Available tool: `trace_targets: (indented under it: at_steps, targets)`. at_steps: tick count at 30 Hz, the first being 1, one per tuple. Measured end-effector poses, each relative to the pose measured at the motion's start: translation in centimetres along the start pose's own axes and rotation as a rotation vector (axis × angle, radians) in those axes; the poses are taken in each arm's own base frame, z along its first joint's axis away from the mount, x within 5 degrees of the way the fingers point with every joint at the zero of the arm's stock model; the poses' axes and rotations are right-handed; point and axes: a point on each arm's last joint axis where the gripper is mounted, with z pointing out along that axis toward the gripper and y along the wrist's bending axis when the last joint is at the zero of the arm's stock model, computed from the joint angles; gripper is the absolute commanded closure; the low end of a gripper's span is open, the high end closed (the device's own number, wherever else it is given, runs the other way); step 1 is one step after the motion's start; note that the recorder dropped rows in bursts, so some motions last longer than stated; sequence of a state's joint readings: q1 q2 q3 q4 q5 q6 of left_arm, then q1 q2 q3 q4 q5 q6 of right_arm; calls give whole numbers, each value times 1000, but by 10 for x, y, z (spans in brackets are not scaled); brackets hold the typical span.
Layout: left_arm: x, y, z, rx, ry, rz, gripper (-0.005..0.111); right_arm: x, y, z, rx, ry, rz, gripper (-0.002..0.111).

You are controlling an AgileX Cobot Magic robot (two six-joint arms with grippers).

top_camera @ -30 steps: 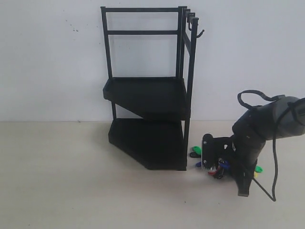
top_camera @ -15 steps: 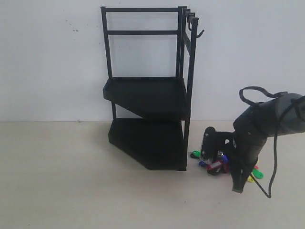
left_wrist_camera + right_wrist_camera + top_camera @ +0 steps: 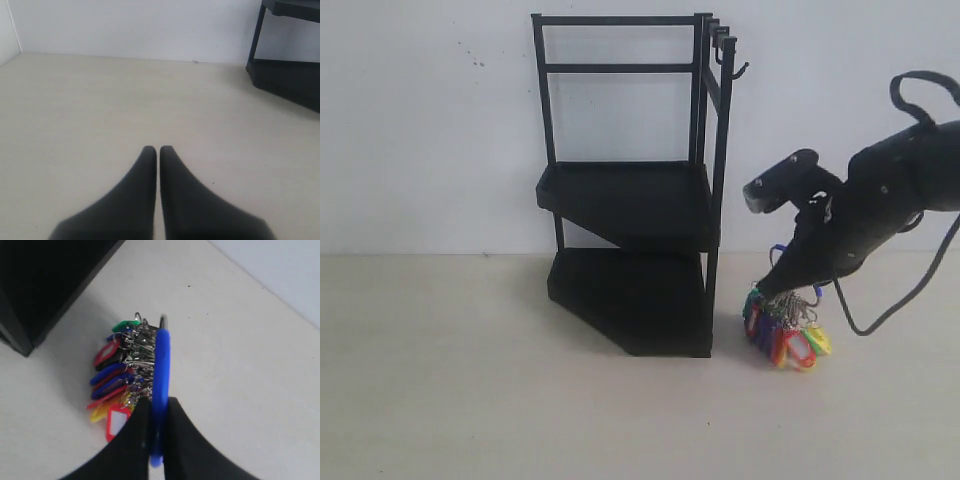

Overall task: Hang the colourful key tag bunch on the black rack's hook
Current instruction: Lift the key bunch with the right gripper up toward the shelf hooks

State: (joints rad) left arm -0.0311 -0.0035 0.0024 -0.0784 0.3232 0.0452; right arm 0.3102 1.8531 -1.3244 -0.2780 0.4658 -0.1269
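Note:
The colourful key tag bunch (image 3: 786, 335) hangs just above the table, right of the black rack (image 3: 630, 200). My right gripper (image 3: 772, 290) is shut on its blue loop (image 3: 160, 375); the tags (image 3: 112, 385) and metal rings dangle beneath the pinched loop. The hook (image 3: 735, 68) juts from the rack's top right rail, far above the bunch. In the left wrist view my left gripper (image 3: 158, 150) is shut on nothing, low over bare table, with the rack's base (image 3: 287, 80) off to one side. The left arm is out of the exterior view.
A white wall stands right behind the rack. A black cable (image 3: 900, 290) loops from the right arm. Shorter black stubs (image 3: 718, 32) sit on the top rail beside the hook. Pale table stretches left of and in front of the rack.
The right gripper has risen from the table with the bunch, which lay spread on the surface before and now hangs gathered below the fingers. The arm has swung upward.

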Motion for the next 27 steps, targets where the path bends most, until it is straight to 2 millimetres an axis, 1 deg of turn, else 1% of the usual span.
trace_targets:
  at_steps: [3,7,10,13,16,19,20,22,25,27]
  targets:
    - [0,0,0,0,0,0,102,-5,-3,-12,0,-31,124,108]
    - [0,0,0,0,0,0,102,-10,-5,-32,-19,-64,225,108]
    - [0,0,0,0,0,0,102,-14,-6,-51,-39,-100,288,108]
    - [0,0,0,0,0,0,102,-10,-5,-71,-51,-148,324,108]
    - [0,0,0,0,0,0,102,2,-2,-89,-50,-213,341,108]
    - [0,0,0,0,0,0,102,21,6,-103,-53,-298,374,108]
    - [0,0,0,0,0,0,102,26,7,-112,-50,-365,401,108]
    - [0,0,0,0,0,0,102,36,10,-120,-49,-460,455,108]
    - [0,0,0,0,0,0,102,42,11,-130,-45,-587,515,108]
    - [0,0,0,0,0,0,102,44,13,-131,-49,-578,515,108]
